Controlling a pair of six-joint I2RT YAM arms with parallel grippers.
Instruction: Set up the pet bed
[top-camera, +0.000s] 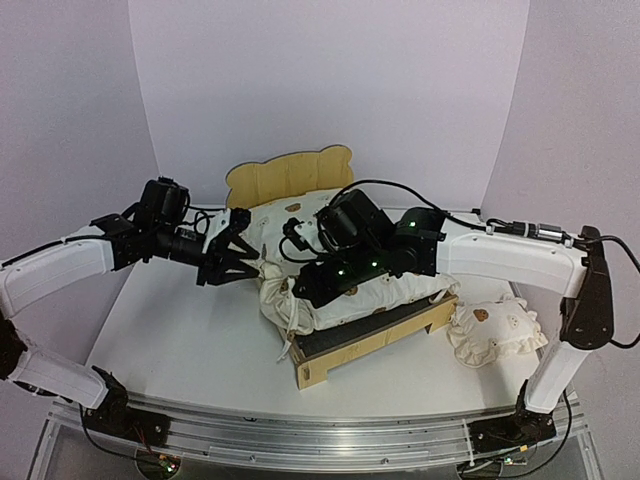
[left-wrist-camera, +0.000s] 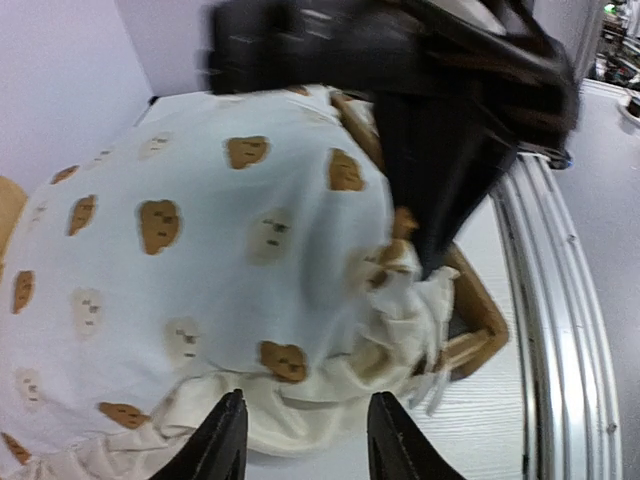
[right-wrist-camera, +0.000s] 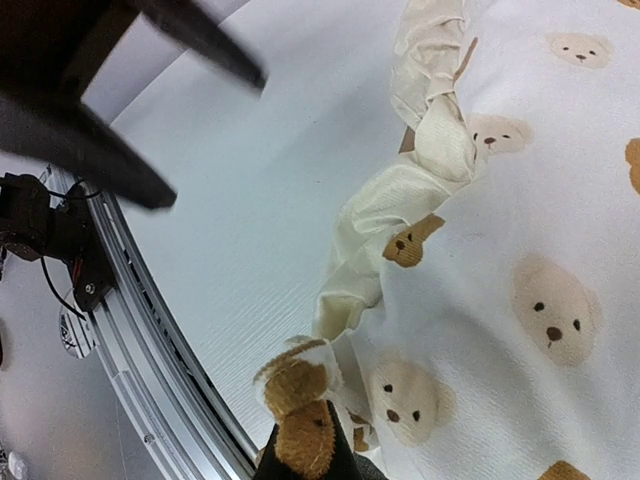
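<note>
1. Top external: the pet bed sits mid-table under both sets of fingertips. Its bear-eared headboard is at the far end, beyond the fingers.
2. The cushion lies bunched on the bed and spills over the frame's front-left corner, right at the fingertips of both arms.
3. The left gripper points sideways at the cushion's edge. In the left wrist view its fingers are spread with nothing between them, and the cushion's hem is just ahead of the tips.
4. The right gripper is down on the cushion's near-left corner with its fingers pressed together. In the right wrist view they pinch a fold of bear-print cushion fabric at the tips.
5. The two grippers are close together but apart.
6. The pillow lies on the table, well to the right of the right fingers, just beside the bed's end.
</note>
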